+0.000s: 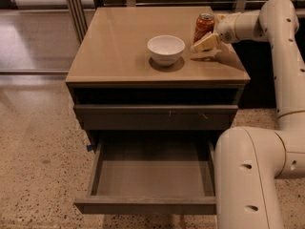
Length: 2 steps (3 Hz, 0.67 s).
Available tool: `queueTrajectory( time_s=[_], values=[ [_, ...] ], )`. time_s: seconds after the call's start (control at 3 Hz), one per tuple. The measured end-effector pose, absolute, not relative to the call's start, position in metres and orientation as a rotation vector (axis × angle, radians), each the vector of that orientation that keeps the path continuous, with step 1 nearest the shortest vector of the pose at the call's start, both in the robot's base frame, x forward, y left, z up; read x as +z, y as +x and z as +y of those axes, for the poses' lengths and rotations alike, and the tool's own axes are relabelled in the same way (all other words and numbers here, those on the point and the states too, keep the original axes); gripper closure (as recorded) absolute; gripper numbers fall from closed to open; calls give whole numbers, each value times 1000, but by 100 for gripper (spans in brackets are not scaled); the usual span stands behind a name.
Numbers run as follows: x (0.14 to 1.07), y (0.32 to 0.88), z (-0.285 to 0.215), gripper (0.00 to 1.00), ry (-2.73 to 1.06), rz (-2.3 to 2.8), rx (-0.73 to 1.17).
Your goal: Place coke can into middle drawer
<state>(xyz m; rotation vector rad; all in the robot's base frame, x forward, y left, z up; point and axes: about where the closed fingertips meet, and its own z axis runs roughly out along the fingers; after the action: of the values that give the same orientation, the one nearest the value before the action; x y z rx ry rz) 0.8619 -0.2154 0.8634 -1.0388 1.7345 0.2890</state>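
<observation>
The coke can (pixel 204 27), red-orange with a silver top, stands upright on the cabinet top (pixel 119 46) at the back right. My gripper (pixel 205 43) reaches in from the right and sits right beside the can's lower front, its pale fingers (pixel 208 41) close against it. The middle drawer (pixel 152 173) is pulled out wide below, its flat grey floor bare.
A white bowl (pixel 166 49) stands on the cabinet top just left of the can. A shut grey drawer front (pixel 155 117) sits above the open drawer. My arm's large white link (pixel 248 175) stands at the open drawer's right side. Speckled floor lies to the left.
</observation>
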Motion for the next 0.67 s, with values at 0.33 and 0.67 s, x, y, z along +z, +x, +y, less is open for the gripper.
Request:
queueTrajectory(
  time_s=[0.33, 0.67],
  values=[
    [858, 865, -209, 0, -1045, 1734, 296],
    [858, 865, -208, 18, -1045, 1734, 296]
  ],
)
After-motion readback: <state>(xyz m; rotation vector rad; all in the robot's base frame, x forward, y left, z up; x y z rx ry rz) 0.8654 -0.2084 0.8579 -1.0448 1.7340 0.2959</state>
